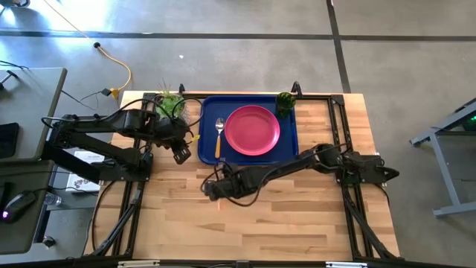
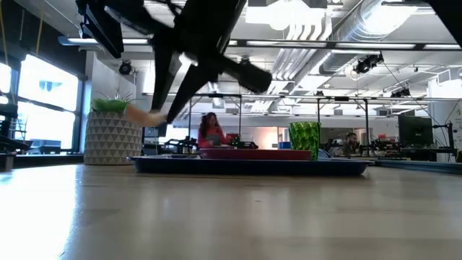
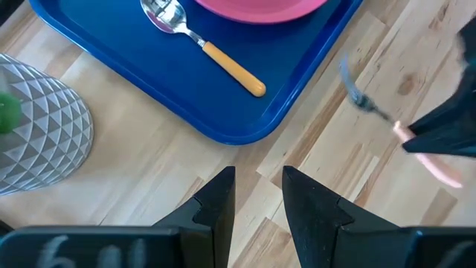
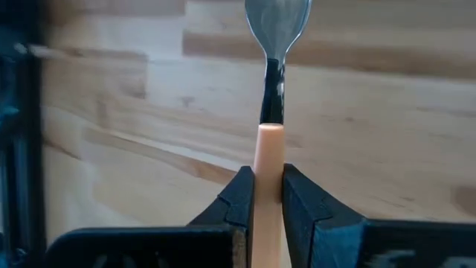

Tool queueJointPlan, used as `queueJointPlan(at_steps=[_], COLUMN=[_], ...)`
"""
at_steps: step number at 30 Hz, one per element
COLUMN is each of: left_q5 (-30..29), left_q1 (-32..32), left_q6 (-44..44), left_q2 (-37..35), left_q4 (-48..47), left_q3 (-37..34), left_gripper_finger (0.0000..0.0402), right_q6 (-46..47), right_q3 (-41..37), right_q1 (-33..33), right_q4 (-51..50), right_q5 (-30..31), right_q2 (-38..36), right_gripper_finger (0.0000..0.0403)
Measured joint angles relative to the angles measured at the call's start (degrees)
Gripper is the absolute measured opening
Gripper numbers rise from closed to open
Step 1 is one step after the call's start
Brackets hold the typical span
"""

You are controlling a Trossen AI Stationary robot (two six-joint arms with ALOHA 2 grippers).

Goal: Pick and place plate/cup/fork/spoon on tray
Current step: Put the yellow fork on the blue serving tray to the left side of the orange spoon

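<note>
The dark blue tray lies at the table's far middle. On it lie the pink-red plate, the orange-handled spoon left of the plate, and the green cup upright at the far right corner. My right gripper is near the tray's near left corner, above bare table, shut on the fork. The fork also shows blurred in the left wrist view. My left gripper hovers open and empty just left of the tray's near left corner. My right gripper pinches the fork's orange handle between its two fingers. The fork runs along the fingers and sticks out ahead of them, metal end foremost. The gripper reaches in from the table's right side. The fork is lifted clear of the table.
A white faceted pot with a green plant stands by the tray's far left corner, close to my left arm. Bare wooden table lies at the near side. Black frame rails run along the table's left and right.
</note>
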Motion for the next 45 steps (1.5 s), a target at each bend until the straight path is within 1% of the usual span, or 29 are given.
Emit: queueJointPlan(at_steps=[5,8,10,14,21,29,41,45], left_q5=[-0.3,-0.7,-0.8,-0.9,-0.9,-0.9,-0.9,-0.9], left_q1=[0.0,0.0,0.1,0.1,0.1,0.1,0.1,0.1], left_q6=[0.0,0.0,0.0,0.0,0.0,0.0,0.0,0.0], left_q2=[0.0,0.0,0.0,0.0,0.0,0.0,0.0,0.0], left_q4=[-0.1,-0.1,-0.2,-0.2,-0.2,-0.2,-0.2,-0.2], left_q3=[0.0,0.0,0.0,0.0,0.0,0.0,0.0,0.0], left_gripper_finger=[0.0104,0.0104,0.0104,0.0104,0.0104,0.0104,0.0104,0.0104], right_q6=[-0.1,-0.1,-0.1,-0.1,-0.1,-0.1,-1.0,-1.2], right_q3=[-0.1,-0.1,-0.1,-0.1,-0.1,-0.1,-0.1,0.0], right_q1=[-0.1,0.0,0.0,0.1,0.0,-0.3,-0.4,-0.4], right_q4=[1.2,2.0,2.2,2.3,-0.5,-1.6,-1.3,-0.9], right_q5=[-3.9,-8.5,-10.5,-12.3,-12.5,-12.4,-12.5,-13.8], right_q2=[2.6,4.8,5.6,5.8,6.0,6.3,6.4,6.9], right_gripper_finger=[0.0025,0.0025,0.0025,0.0025,0.0025,0.0026,0.0031,0.0033])
